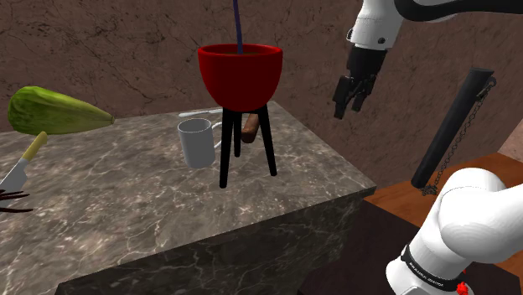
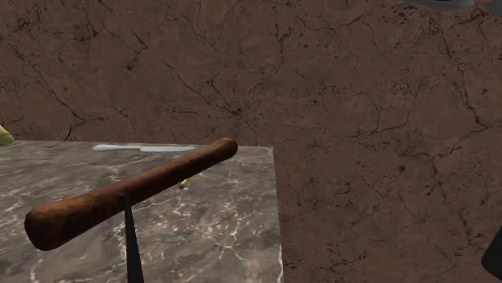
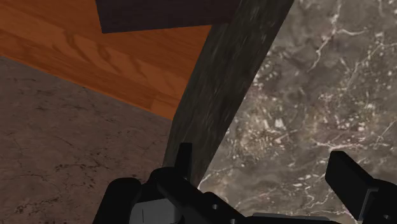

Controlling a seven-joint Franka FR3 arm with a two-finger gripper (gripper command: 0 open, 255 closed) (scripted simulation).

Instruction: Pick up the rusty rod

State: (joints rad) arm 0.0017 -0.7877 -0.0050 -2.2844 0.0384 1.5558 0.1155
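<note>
Rusty rod (image 2: 129, 193) sits under the red planter (image 1: 240, 75) (legs crowd it); our spread jaws hover well apart, so we approach next

We see a worktop (image 1: 126, 209) of dark veined marble with a soft sheen, a rod (image 2: 145, 182) mottled rough rust-brown, a glossy red bowl (image 1: 240, 77), and a floor (image 3: 121, 60) of orange grained wood.

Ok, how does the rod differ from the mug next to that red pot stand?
The rod is rusty brown, the mug white. The rod is long and slim, the mug squat and upright. The rod sits behind the stand's black legs in the shoulder view, the mug beside them in the open. Both are on the marble table.
</note>
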